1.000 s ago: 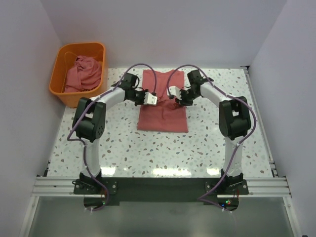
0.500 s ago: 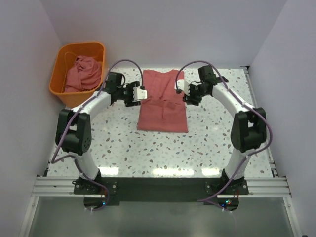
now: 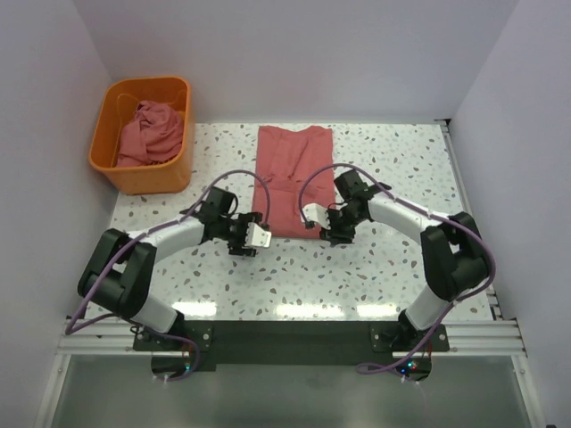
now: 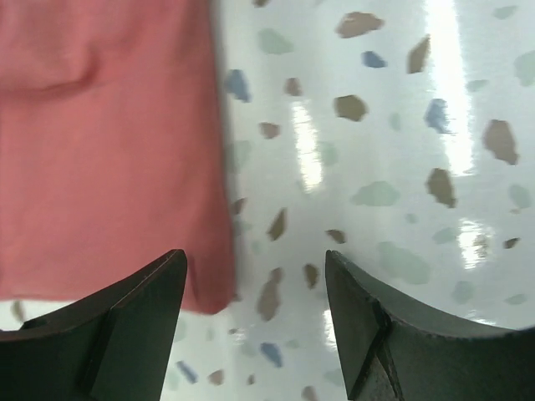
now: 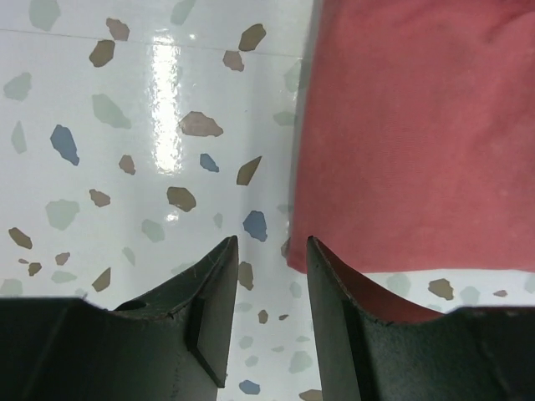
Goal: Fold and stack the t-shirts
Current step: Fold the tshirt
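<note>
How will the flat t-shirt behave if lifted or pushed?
Probably floppy: the t-shirt lies flat with soft creases, so it should sag between lifted corners. Pushed, its matte cloth may bunch rather than slide on the glossy table.

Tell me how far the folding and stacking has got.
Done: one dusty red-pink cloth t-shirt lies flat on the speckled table, its sides apparently folded in to make a narrow strip. In hand: the left gripper and right gripper sit at its near corners, fingers open, gripping nothing. Left: folding its length, then the crumpled red-pink shirt in the orange plastic basket; no stack yet.
</note>
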`<state>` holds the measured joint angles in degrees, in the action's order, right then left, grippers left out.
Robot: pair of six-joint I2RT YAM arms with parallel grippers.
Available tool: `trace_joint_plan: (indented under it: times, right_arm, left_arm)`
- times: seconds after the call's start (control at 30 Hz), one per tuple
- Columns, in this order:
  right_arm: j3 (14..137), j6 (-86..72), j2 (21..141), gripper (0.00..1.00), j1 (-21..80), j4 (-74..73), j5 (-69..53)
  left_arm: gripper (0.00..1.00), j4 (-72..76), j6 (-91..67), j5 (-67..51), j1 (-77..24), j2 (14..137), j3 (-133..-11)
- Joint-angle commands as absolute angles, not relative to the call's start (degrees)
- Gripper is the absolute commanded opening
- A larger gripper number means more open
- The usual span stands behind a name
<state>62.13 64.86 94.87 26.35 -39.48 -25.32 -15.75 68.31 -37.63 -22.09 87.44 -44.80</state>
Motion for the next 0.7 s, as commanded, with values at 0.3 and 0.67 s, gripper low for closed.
trace_joint_plan:
  times: [0.3, 0.67]
  right_arm:
    - [57.7, 64.2, 98.6, 0.40, 27.7, -28.6, -21.2]
    - [57.0, 64.6, 102.4, 0.03, 27.9, -25.3, -17.7]
  left_arm:
    - [0.66, -5.4, 69.1, -33.6, -24.9, 88.7, -43.2]
    - [0.23, -7.7, 70.2, -29.6, -24.8, 95.1, -46.3]
